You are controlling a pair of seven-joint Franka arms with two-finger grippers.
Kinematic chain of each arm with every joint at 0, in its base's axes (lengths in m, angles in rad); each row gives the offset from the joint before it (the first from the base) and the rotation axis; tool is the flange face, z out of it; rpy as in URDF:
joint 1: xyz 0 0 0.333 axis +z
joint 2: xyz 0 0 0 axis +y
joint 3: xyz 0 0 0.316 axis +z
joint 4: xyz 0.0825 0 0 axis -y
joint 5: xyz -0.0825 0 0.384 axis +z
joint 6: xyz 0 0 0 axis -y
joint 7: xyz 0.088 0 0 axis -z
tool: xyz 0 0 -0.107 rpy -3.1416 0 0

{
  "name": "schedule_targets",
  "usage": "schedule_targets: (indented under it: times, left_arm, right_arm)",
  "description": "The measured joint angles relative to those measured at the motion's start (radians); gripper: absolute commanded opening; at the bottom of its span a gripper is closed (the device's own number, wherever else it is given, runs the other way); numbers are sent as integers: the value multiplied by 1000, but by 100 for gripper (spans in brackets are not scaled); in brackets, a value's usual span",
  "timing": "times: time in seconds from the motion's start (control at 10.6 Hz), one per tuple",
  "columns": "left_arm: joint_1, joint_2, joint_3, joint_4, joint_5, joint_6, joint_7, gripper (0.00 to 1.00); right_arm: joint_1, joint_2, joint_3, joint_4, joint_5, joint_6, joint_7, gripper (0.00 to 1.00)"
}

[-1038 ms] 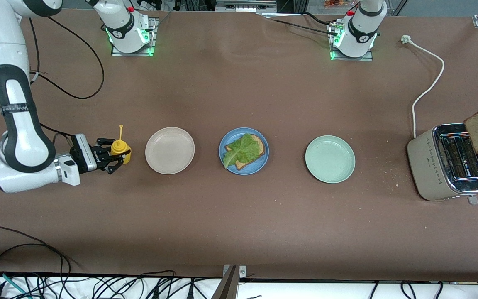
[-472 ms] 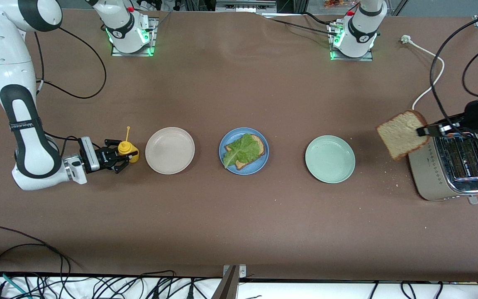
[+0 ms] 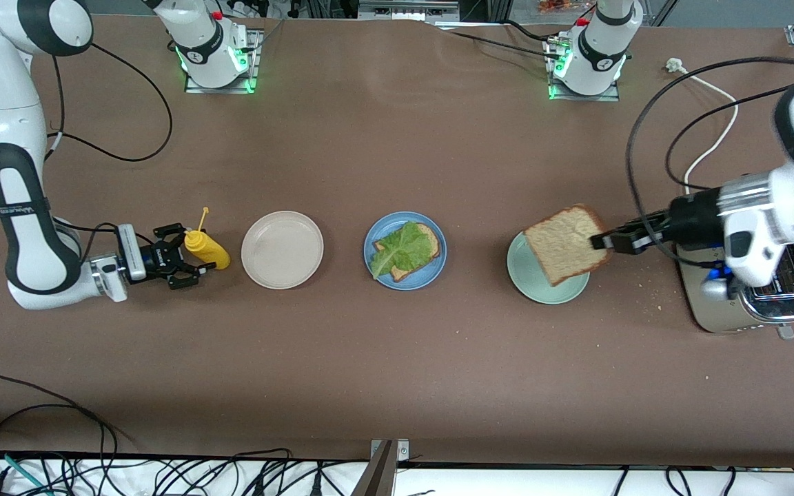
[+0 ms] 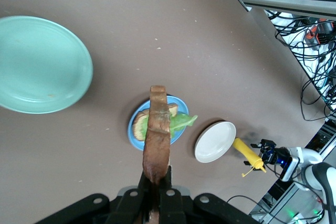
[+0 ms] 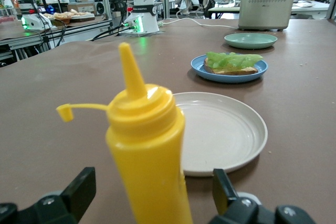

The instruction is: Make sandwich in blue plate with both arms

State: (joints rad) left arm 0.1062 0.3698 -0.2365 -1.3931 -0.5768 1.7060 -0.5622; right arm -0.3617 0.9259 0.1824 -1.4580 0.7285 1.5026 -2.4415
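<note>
You've got bread and lettuce (image 3: 400,248) on the round blue plate (image 3: 376,238). Left gripper (image 3: 600,242) clamps the brown top slice (image 3: 566,244) over the pale green plate (image 3: 542,286), at 3 o'clock from it. Right gripper (image 3: 187,260) gapes around the yellow squeeze bottle (image 3: 207,250).

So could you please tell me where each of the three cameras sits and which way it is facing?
Front view: high across the table, facing both arm bases; shows both arms, the left claw holding a bread slice over the green plate.
Left wrist view: above the table, looking down past the bread at the blue plate.
Right wrist view: low, level, facing the yellow bottle between open fingers.
All three share the blue plate.
</note>
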Motion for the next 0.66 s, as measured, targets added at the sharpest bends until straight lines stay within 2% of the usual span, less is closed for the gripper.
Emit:
schedule_targets:
  times: [0.28,0.47,0.66]
  left_arm:
    - [-146,88,-2,-39,-6,215,-77,0]
    - [-199,107,-2,-65,-33,267,-100,0]
    - [-250,115,-2,-80,-45,300,-142,0]
  right_arm:
    - [-75,-3,-1,5,-17,-38,0,100]
    - [-118,-10,-4,9,-50,-41,76,100]
    - [-148,-33,-6,17,-68,-81,256,100]
